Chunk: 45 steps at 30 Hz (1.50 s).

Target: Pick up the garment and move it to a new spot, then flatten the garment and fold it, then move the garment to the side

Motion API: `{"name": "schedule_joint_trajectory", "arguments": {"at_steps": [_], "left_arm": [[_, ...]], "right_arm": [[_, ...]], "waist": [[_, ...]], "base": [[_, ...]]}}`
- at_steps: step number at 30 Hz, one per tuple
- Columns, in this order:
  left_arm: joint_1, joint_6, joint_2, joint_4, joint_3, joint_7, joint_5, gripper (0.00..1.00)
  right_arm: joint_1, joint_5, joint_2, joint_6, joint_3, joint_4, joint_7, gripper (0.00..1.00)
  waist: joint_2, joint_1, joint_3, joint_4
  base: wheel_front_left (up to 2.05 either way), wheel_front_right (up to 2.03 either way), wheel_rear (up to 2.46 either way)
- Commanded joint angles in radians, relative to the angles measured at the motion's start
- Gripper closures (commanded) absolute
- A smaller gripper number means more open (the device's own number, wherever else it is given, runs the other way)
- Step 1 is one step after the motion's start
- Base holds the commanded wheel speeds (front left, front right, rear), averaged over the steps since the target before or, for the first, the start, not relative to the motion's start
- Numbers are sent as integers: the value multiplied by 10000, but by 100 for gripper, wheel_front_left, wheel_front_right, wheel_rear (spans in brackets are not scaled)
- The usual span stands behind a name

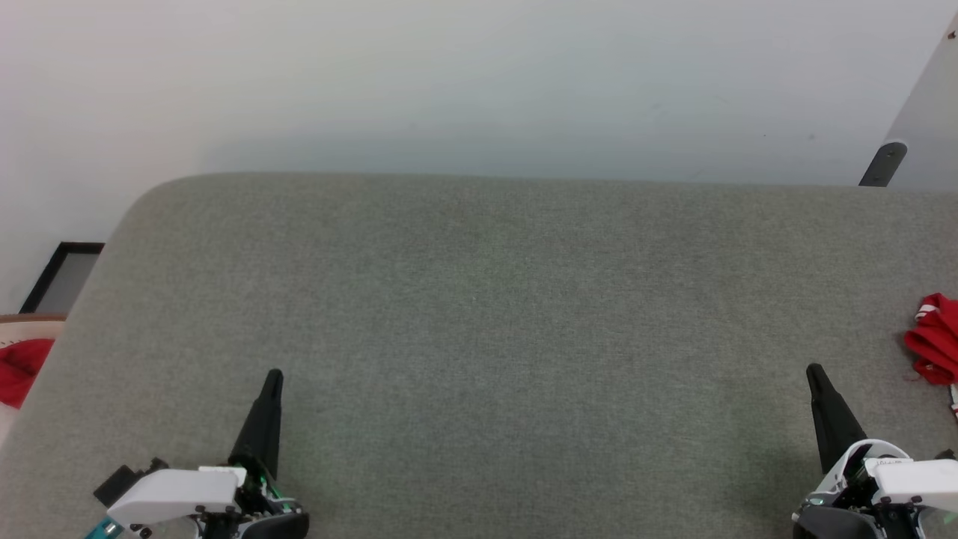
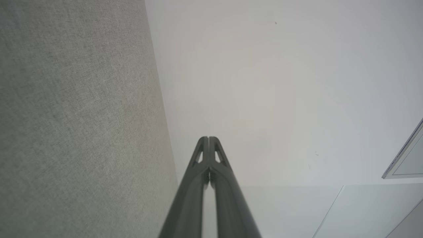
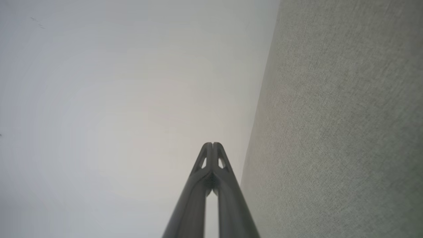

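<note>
The garment (image 1: 934, 340) is a bunched red heap with a bit of white striped trim, lying at the far right edge of the grey felt table (image 1: 479, 314) and partly cut off by the picture's edge. My right gripper (image 1: 814, 370) is shut and empty, a little to the left of the heap and nearer to me. Far across the table at the lower left, my left gripper (image 1: 275, 374) is shut with nothing in it. In each wrist view the fingers of the left gripper (image 2: 209, 138) and the right gripper (image 3: 212, 144) are pressed together, with the pale wall beyond the table's edge.
A plain red cloth (image 1: 22, 368) lies off the table's left edge on a pale surface. A black-framed panel (image 1: 63, 277) stands on the floor there. A dark bracket (image 1: 883, 165) rises past the table's far right corner. The table's far left corner is rounded.
</note>
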Motion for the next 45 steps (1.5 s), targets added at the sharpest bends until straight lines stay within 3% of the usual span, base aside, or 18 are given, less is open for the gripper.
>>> {"name": "schedule_joint_trajectory", "arguments": {"at_steps": [1,45], "left_arm": [[-92,-31,-14,19,25,30,-29,100],[-107,-31,-87,21,125,103,92,100]], "right_arm": [[-120,53,44,-3,-9,2,14,100],[-89,59,41,-2,0,2,8,100]], "waist": [[-1,0,0,0],[-1,0,0,0]], "base": [[0,0,0],[0,0,0]]}}
